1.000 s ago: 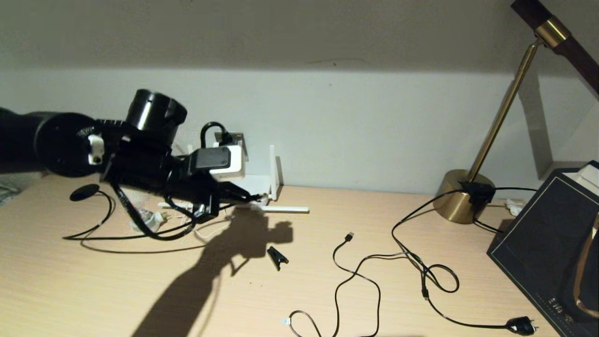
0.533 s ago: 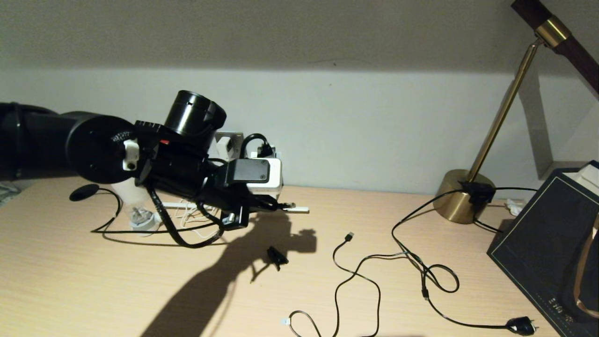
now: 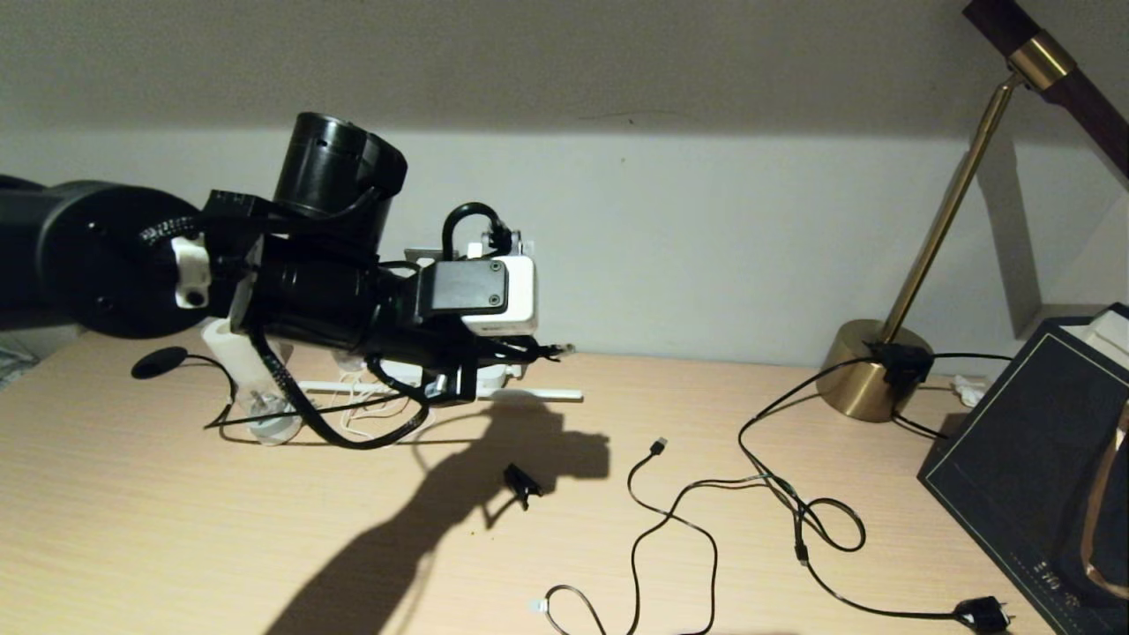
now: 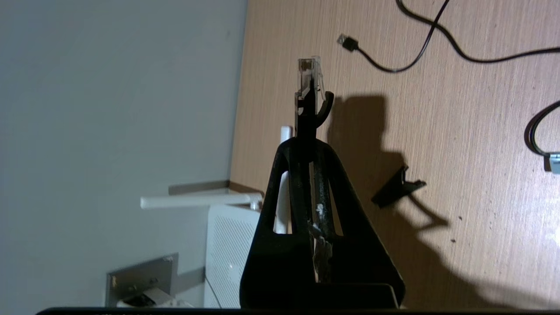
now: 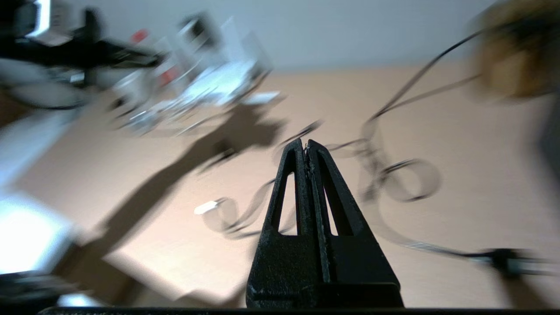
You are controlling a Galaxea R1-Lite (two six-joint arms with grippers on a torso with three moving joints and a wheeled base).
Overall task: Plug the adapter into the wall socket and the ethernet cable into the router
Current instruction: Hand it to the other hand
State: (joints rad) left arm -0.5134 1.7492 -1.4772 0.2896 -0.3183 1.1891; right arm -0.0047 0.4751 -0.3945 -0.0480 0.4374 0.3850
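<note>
My left gripper (image 3: 526,354) (image 4: 307,141) is shut on the ethernet cable (image 3: 353,441), above the desk in front of the wall. The cable's clear clip connector (image 4: 308,74) (image 3: 557,351) sticks out past the fingertips, pointing right along the wall. Behind the gripper is the white router (image 4: 229,253), with one antenna (image 3: 538,394) flat on the desk; the arm hides most of it in the head view. The grey wall socket (image 4: 142,275) is beside the router, and a white block that looks like the adapter (image 4: 151,301) sits against it. My right gripper (image 5: 306,146) is shut on nothing, out of the head view.
A black clip (image 3: 522,483) lies on the desk below the left gripper. A thin black USB cable (image 3: 670,520) and a black cord with a black plug (image 3: 979,613) trail to the right. A brass lamp base (image 3: 869,370) and a dark box (image 3: 1032,459) stand far right.
My left arm has swung right and risen with the ethernet connector still held, dragging the black cable along the desk. More of the bulb base at the left has come into view.
</note>
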